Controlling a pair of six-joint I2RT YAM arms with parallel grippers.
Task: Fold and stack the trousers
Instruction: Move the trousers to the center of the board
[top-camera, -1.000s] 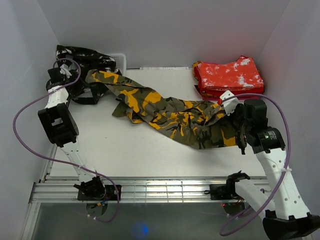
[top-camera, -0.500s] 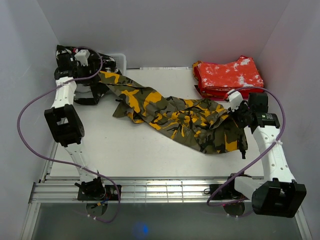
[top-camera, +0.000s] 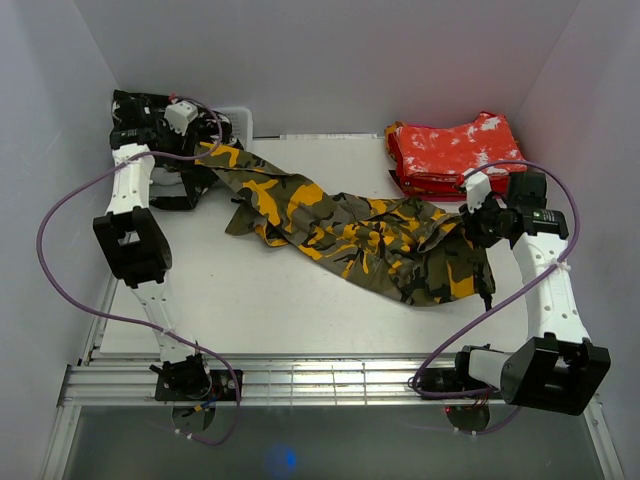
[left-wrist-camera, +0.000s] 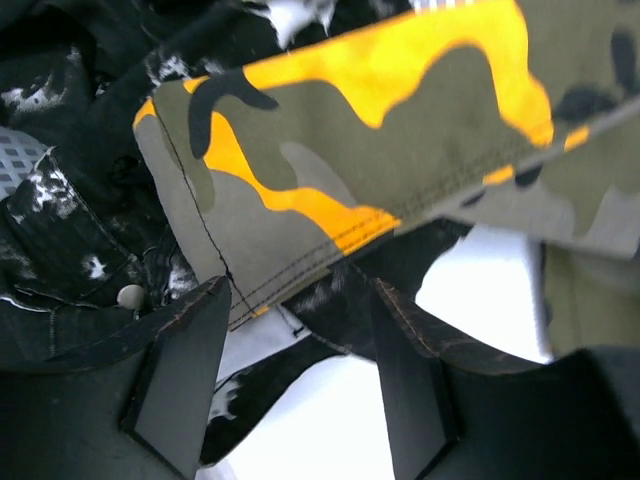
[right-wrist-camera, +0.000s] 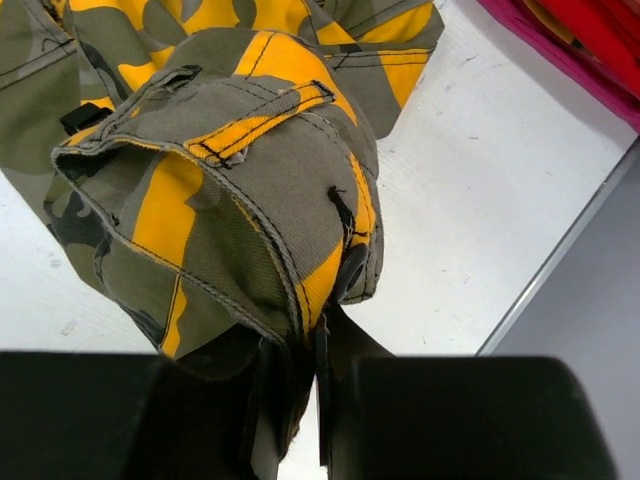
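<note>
**Top view.** The olive trousers (top-camera: 340, 225) lie unfolded and rumpled in a diagonal band on the white table (top-camera: 270, 300), from the upper left of the frame to right of centre. The black trousers (top-camera: 135, 103) sit in a heap in the upper left corner. The red trousers (top-camera: 455, 150) rest folded at the upper right. The left claw (top-camera: 203, 133) is at the upper-left end of the olive trousers, beside the black heap. The right claw (top-camera: 462, 228) meets the right-hand end of the olive cloth, just below the red pile.

**Left wrist view.** The left claw (left-wrist-camera: 295, 370) is released: its two fingers (left-wrist-camera: 185, 370) stand well apart at the bottom of the frame, with nothing pinched between them. A stitched hem of the olive trousers (left-wrist-camera: 400, 120) crosses the upper half of the frame. The black trousers (left-wrist-camera: 60, 230) fill the left side.

**Right wrist view.** The right claw (right-wrist-camera: 305, 390) is clenched on a bunched edge of the olive trousers (right-wrist-camera: 230, 170), which rises from the fingers in a rounded fold. The table (right-wrist-camera: 470, 200) shows to the right. A corner of the red trousers (right-wrist-camera: 590, 30) shows at the upper right.
</note>
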